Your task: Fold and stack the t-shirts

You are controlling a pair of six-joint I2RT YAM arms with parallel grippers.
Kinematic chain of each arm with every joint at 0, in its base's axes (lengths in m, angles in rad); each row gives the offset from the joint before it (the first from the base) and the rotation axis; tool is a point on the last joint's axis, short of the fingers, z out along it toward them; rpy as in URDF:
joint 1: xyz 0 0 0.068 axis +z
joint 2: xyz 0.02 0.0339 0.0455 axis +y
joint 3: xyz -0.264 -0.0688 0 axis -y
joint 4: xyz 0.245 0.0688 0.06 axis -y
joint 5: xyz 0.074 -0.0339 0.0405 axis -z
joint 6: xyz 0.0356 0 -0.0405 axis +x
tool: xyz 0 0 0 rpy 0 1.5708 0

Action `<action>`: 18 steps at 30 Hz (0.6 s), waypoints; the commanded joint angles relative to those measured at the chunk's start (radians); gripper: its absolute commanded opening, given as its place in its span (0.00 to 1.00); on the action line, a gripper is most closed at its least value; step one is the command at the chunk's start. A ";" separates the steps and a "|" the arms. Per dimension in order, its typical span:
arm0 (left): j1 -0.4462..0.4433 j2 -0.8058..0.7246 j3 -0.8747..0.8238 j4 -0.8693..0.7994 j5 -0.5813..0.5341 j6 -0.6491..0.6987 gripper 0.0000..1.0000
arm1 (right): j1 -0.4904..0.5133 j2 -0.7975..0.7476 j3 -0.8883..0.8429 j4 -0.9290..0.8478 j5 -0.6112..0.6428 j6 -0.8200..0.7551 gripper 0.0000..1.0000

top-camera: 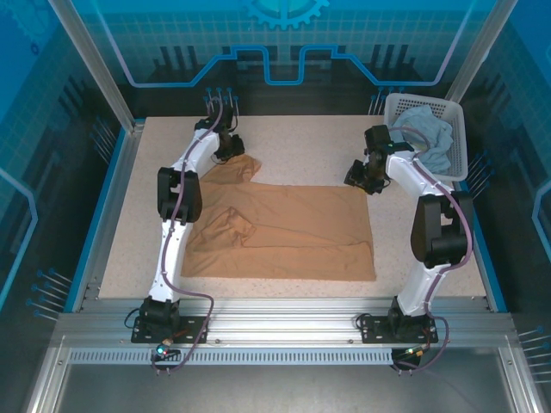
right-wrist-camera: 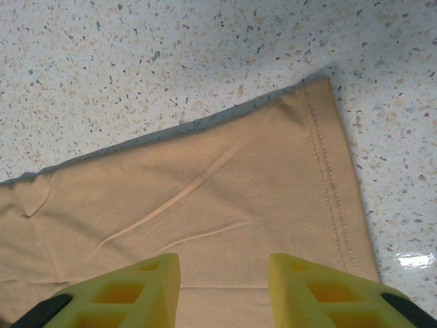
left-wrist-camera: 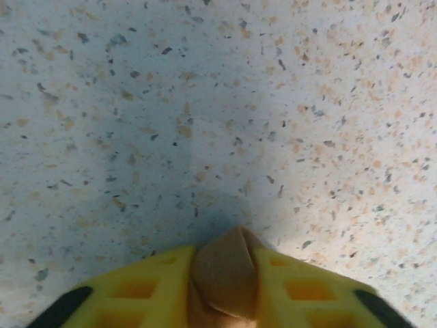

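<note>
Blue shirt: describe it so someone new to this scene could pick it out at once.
At the far right corner of the table stands a white lattice basket. The blue shirt lies bunched inside it. Unlike the tan shirt spread out mid-table, it is pale blue, crumpled and off the tabletop.

Overhead view looks down from behind; both wrist views face down, close to the speckled counter and tan cloth t-shirt.

Left arm: stretched far forward, elbow bent, wrist turned down.
Left gripper: yellow fingers pinched on a fold of the tan t-shirt.
Right arm: elbow raised, forearm reaching forward and to the left.
Right gripper: pointing down, fingers standing apart.
</note>
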 commanded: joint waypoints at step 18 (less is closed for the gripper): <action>-0.022 -0.218 -0.128 -0.120 -0.006 -0.021 0.00 | -0.030 0.288 0.219 -0.099 0.234 0.031 0.39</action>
